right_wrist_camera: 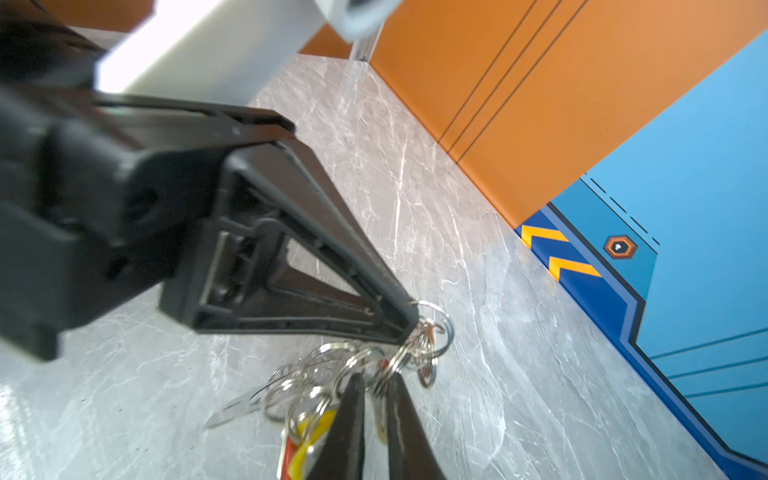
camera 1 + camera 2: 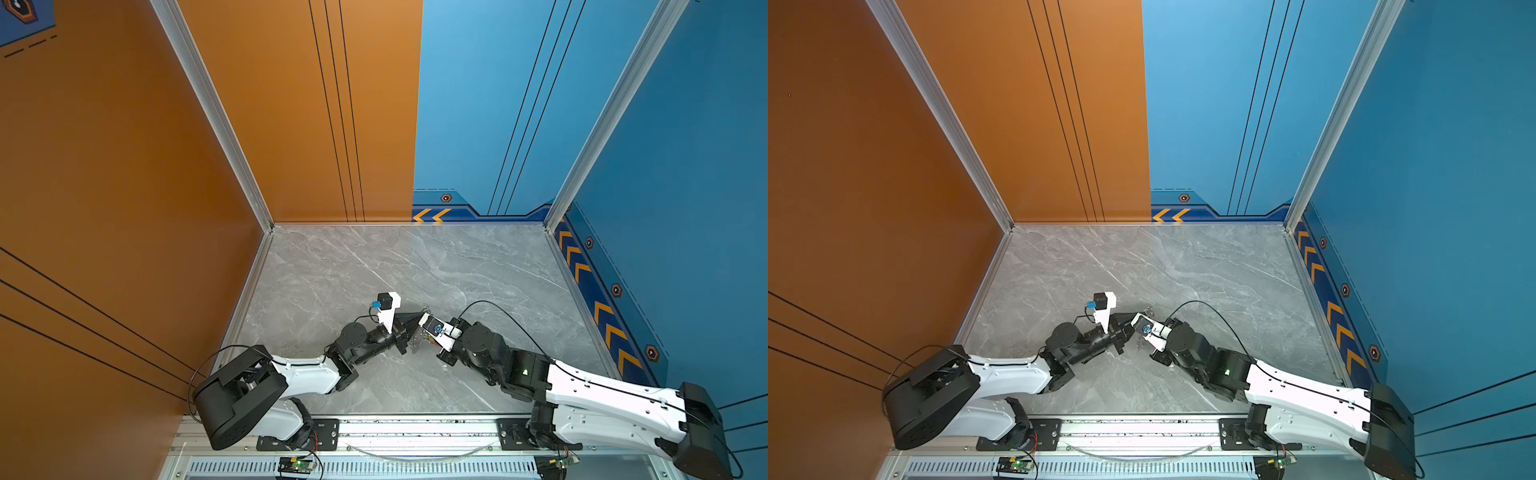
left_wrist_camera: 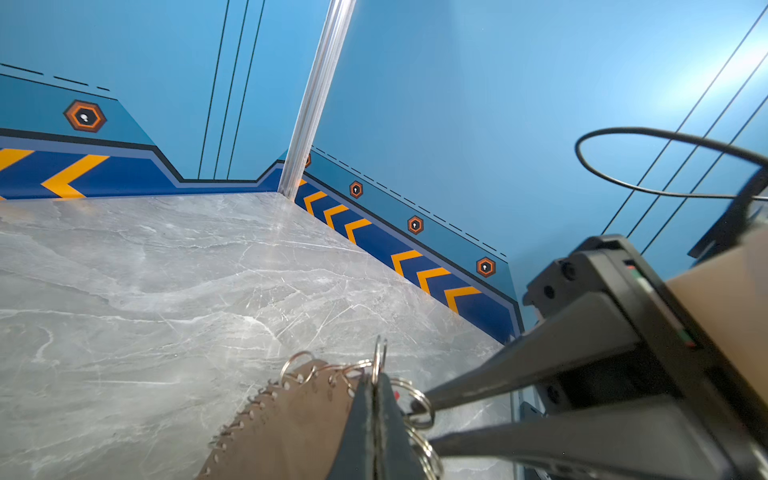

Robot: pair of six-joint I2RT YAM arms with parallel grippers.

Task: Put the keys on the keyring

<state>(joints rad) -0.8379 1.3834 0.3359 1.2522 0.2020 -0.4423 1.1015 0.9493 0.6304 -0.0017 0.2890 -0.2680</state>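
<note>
In the left wrist view my left gripper [image 3: 376,380] is shut on the keyring [image 3: 379,353], a silver ring standing upright between its jaws. A chain of small rings and a brown stitched fob [image 3: 291,415] hang from it. In the right wrist view my right gripper [image 1: 375,378] has its jaws a little apart, tips in among the silver rings, just below the left gripper's tip [image 1: 409,324]. The keys [image 1: 309,432] hang beside its fingers: a yellow and red tag and a silvery blade [image 1: 237,409]. In both top views the two grippers meet over the table's middle [image 2: 422,320] [image 2: 1138,320].
The grey marble table [image 2: 374,266] is walled by orange panels on the left and blue ones at the back and right. A metal rail [image 2: 415,428] runs along the front edge. The right arm's black cable [image 2: 498,309] loops above the table.
</note>
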